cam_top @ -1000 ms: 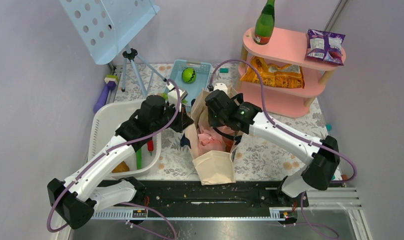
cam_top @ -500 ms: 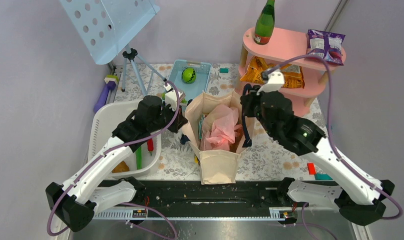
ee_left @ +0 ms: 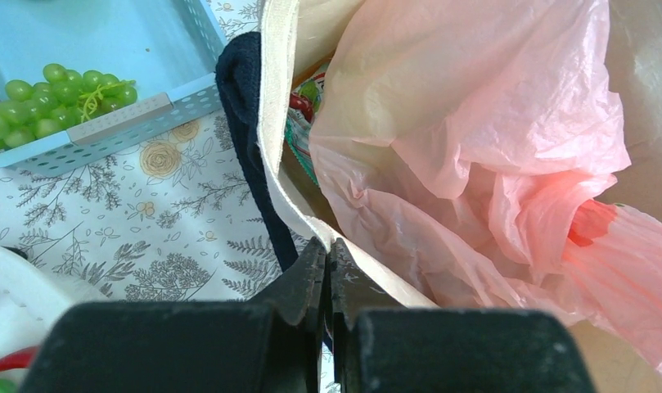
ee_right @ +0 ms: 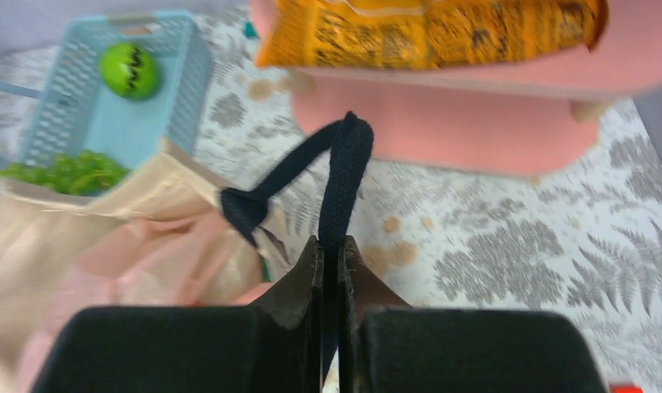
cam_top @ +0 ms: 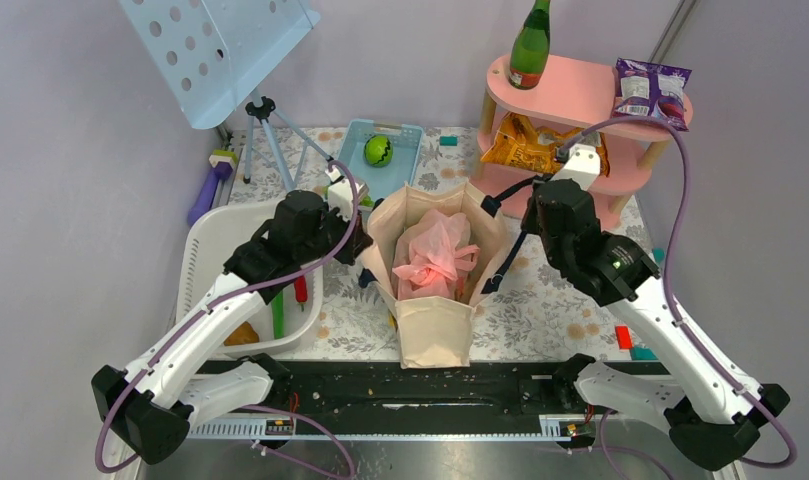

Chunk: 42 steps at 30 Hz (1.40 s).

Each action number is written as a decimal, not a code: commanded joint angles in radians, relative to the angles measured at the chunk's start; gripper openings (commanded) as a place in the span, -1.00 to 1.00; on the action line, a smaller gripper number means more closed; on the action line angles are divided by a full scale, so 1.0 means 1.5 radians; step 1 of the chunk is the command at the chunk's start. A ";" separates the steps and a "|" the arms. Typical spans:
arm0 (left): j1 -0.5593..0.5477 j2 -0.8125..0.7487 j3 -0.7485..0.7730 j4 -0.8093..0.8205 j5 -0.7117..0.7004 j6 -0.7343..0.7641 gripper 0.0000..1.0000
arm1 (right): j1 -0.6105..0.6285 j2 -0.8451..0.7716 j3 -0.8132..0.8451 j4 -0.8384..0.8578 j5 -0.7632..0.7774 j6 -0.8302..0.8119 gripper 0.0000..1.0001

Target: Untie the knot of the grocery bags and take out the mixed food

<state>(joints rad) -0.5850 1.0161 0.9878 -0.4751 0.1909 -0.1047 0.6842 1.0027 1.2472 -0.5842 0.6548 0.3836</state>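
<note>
The beige canvas tote stands open at the table's middle, with the pink plastic bag bunched inside it. The pink bag's twisted top is still tied. My left gripper is shut on the tote's left rim, next to one black handle. At the tote's right side my right gripper is shut on the other black handle and holds it out sideways, taut. Of the mixed food, only a sliver of a coloured packet shows beside the pink bag.
A pink shelf at the back right carries orange crisp packets, a green bottle and a purple packet. Behind the tote sits a blue basket with a green ball and grapes. A white tub is under my left arm.
My right arm has swung from over the tote out to the right, drawing the black handle with it. The tote's mouth has spread wider and the pink bag shows more. The left gripper stayed put.
</note>
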 commanded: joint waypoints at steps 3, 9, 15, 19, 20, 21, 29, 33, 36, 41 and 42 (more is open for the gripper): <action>0.014 -0.013 0.003 0.031 -0.047 0.010 -1.00 | -0.077 -0.011 -0.083 -0.108 -0.052 0.112 -1.00; 0.016 -0.014 0.002 0.031 -0.056 0.005 -1.00 | -0.121 -0.011 -0.165 -0.127 -0.055 0.176 -0.64; 0.018 -0.013 0.002 0.035 -0.046 0.000 -1.00 | -0.123 -0.040 -0.087 -0.134 -0.074 0.102 0.98; 0.019 -0.014 0.001 0.038 -0.039 -0.005 -1.00 | -0.122 -0.078 -0.021 -0.128 -0.126 0.063 0.99; 0.019 -0.015 0.000 0.039 -0.038 -0.006 -1.00 | -0.122 -0.088 -0.010 -0.113 -0.162 0.059 0.99; 0.020 -0.015 0.000 0.040 -0.036 -0.007 -1.00 | -0.122 -0.094 -0.002 -0.095 -0.205 0.054 0.99; 0.021 -0.007 0.000 0.045 -0.017 -0.018 -1.00 | 0.029 0.007 0.061 -0.024 -0.312 0.064 0.99; 0.022 -0.009 -0.002 0.047 -0.021 -0.021 -1.00 | 0.098 0.062 0.060 0.037 -0.338 0.126 0.99; 0.022 -0.011 -0.003 0.048 -0.021 -0.022 -1.00 | 0.134 0.109 0.058 -0.001 -0.301 0.198 0.99; 0.022 -0.013 -0.007 0.050 -0.024 -0.022 -1.00 | 0.185 0.164 0.023 -0.022 -0.284 0.254 0.99; 0.022 -0.012 -0.006 0.051 -0.023 -0.022 -1.00 | 0.189 0.176 0.016 -0.025 -0.288 0.266 0.99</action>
<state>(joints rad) -0.5659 1.0157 0.9855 -0.4751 0.1726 -0.1375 0.9260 1.2285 1.3071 -0.6006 0.1982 0.6758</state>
